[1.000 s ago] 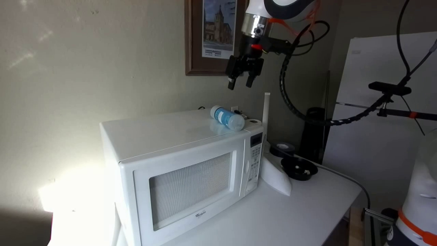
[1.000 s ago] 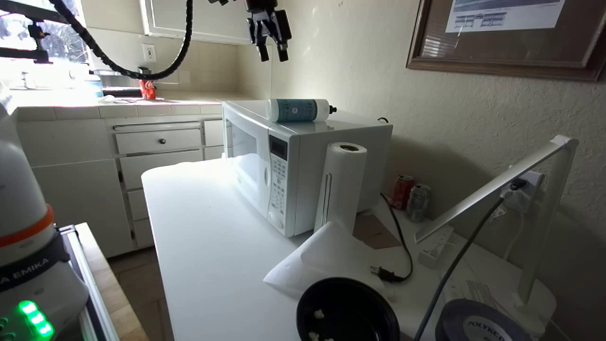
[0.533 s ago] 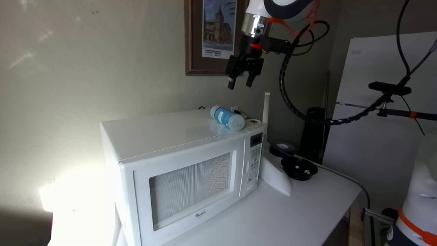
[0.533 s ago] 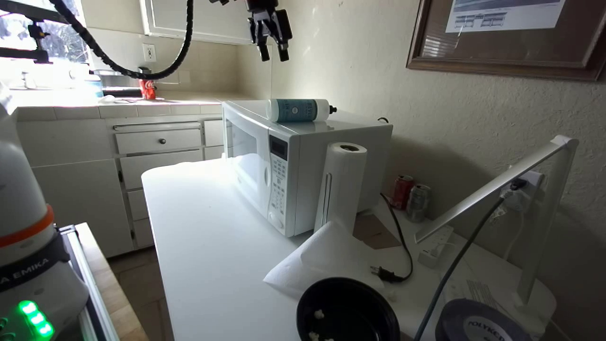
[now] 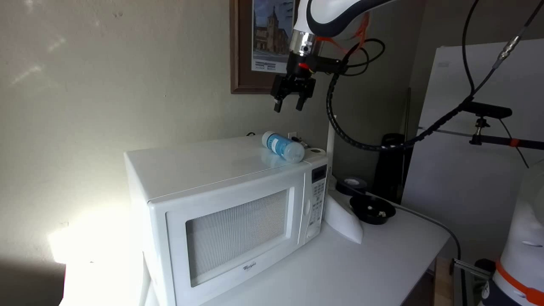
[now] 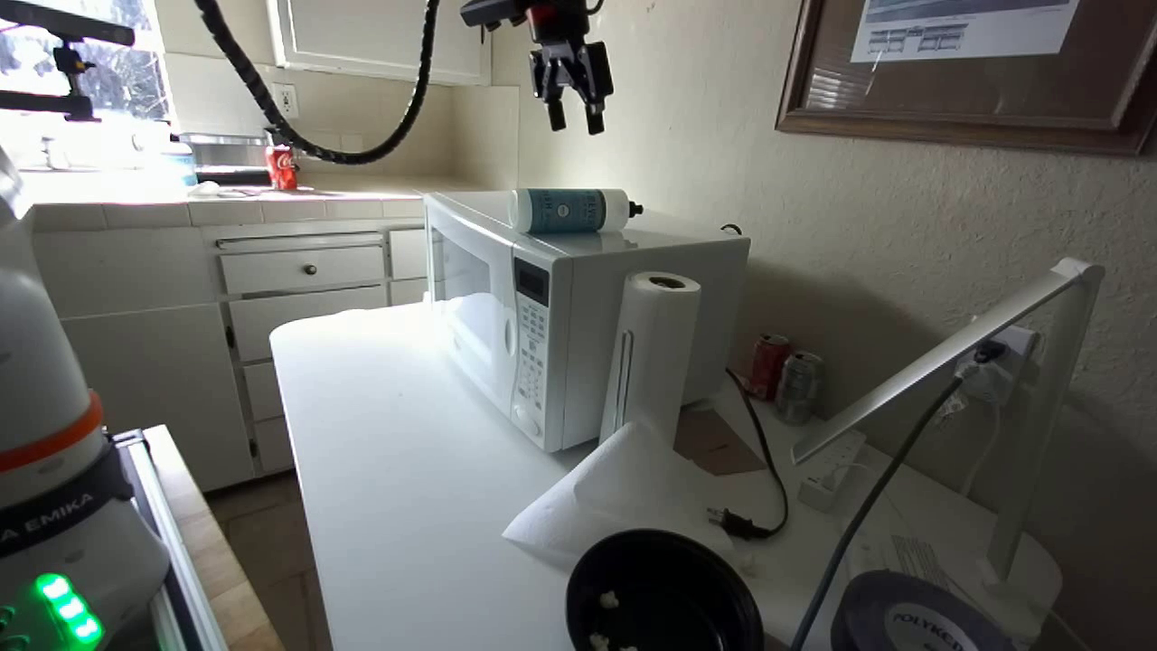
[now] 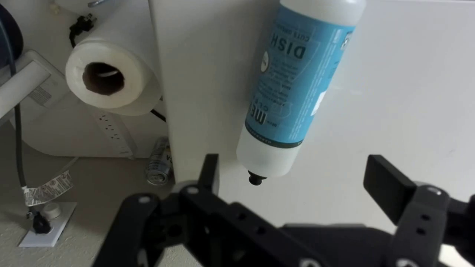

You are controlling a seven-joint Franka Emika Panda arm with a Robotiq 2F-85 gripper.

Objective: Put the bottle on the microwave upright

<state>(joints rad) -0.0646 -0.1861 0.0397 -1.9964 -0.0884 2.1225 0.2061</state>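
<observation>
The bottle lies on its side on top of the microwave, near its control-panel end, in both exterior views (image 5: 282, 146) (image 6: 568, 211). It is clear and whitish with a blue label and a small dark cap. The white microwave (image 5: 204, 163) stands on the table, door shut. In the wrist view the bottle (image 7: 293, 81) slants from the top edge down, its cap toward my jaws; its base end is cut off by the frame. My gripper (image 5: 289, 107) is open and empty, pointing down, above the bottle and apart from it. It also shows in an exterior view (image 6: 576, 122).
A paper towel roll (image 6: 655, 362) stands beside the microwave's panel side. A black bowl (image 6: 664, 588), a tape roll (image 6: 913, 615), a desk lamp (image 6: 949, 357) and two cans (image 6: 782, 375) are on the table. The wall with a framed picture (image 5: 272, 46) is behind the microwave.
My gripper has moved sideways, a little left and slightly lower in an exterior view showing the microwave door, and stays open. The bottle and microwave have not moved.
</observation>
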